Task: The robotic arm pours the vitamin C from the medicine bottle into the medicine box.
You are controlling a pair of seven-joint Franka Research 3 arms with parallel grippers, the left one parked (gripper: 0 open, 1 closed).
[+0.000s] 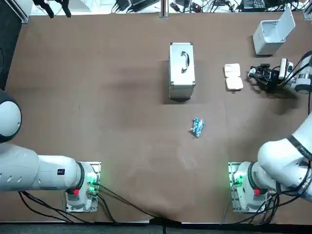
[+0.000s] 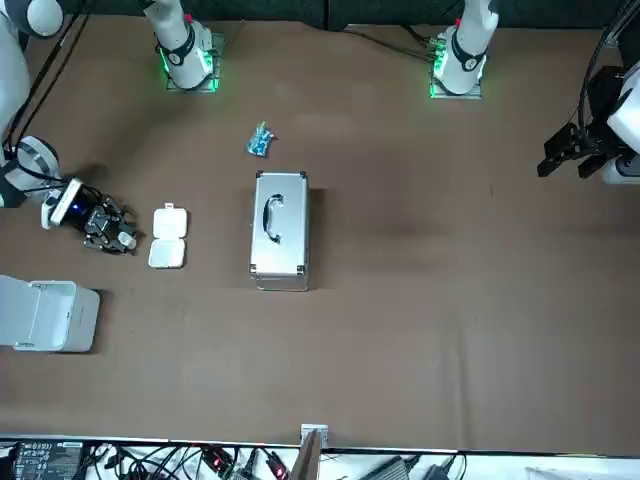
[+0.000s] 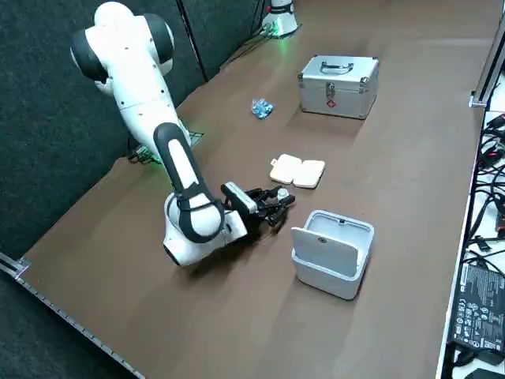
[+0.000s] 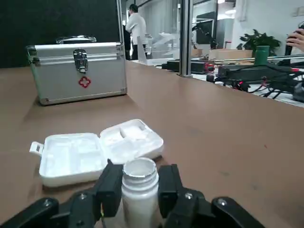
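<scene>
My right gripper [image 4: 139, 184] sits low over the table, shut on a small white medicine bottle [image 4: 139, 190]. The bottle stands upright between the fingers with its mouth uncapped. Just beyond it lies the white medicine box [image 4: 95, 149], lid open and flat, compartments facing up. From overhead, the gripper [image 1: 254, 74] is at the far right of the table, pointing toward the medicine box [image 1: 234, 77] a short gap away. The front view shows the gripper [image 2: 122, 236] beside the box [image 2: 167, 237]. In the right side view the gripper [image 3: 280, 201] is just short of the box [image 3: 297, 171].
A silver first-aid case [image 1: 182, 68] stands mid-table beyond the box. A blue packet [image 1: 197, 127] lies nearer the arm bases. A white bin [image 1: 270, 34] with its lid raised sits at the far right corner. A person [image 4: 137, 28] stands in the room behind.
</scene>
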